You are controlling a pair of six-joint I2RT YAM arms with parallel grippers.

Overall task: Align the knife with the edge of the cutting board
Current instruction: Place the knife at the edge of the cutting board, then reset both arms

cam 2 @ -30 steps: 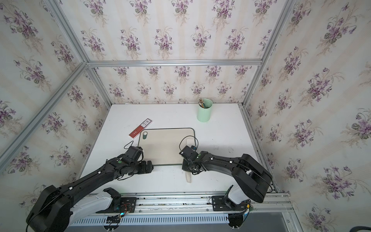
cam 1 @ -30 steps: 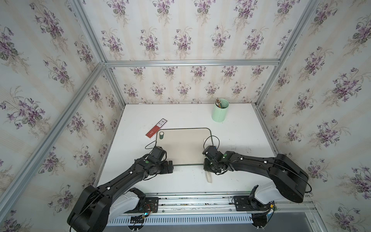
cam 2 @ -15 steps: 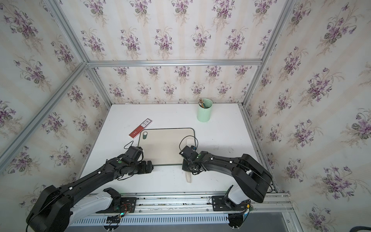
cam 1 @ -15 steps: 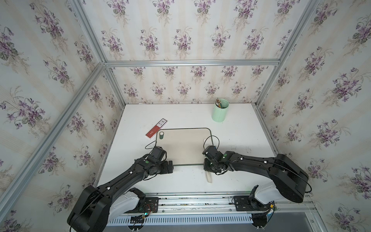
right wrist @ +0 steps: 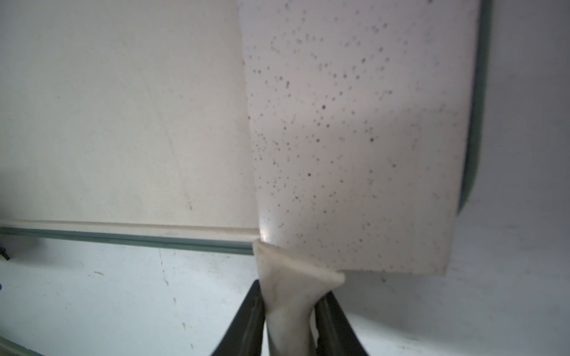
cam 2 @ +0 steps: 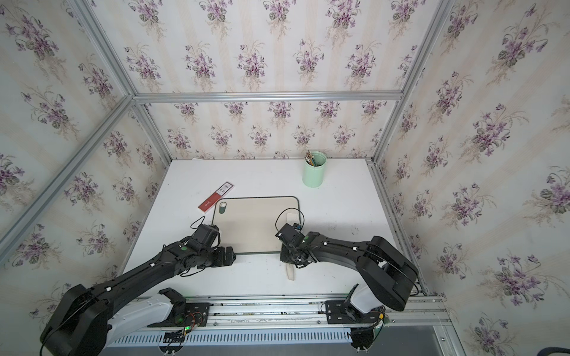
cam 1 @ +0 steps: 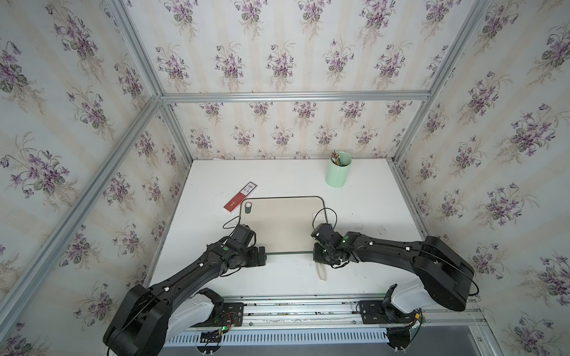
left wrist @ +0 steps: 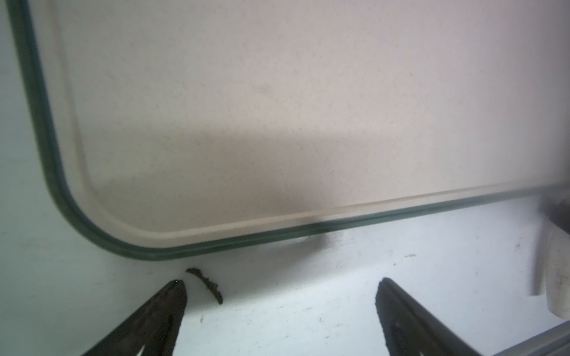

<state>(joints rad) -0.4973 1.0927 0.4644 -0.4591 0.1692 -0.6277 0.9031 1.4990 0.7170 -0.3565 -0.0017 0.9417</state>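
Note:
The beige cutting board (cam 1: 277,225) with its thin green rim lies flat mid-table in both top views. The cream knife (right wrist: 354,138) rests with its broad speckled blade along the board's right side, close to the green rim. Its pale handle (cam 1: 322,272) sticks out past the board's near edge onto the table. My right gripper (right wrist: 291,292) is shut on that handle just behind the blade. My left gripper (left wrist: 280,282) stands open, empty, on the table just outside the board's near left corner (left wrist: 101,234).
A flat red box (cam 1: 240,198) lies off the board's far left corner. A mint cup (cam 1: 338,169) of pencils stands at the back right. A small dark scrap (left wrist: 205,285) lies by the left fingertip. Walls close in on three sides.

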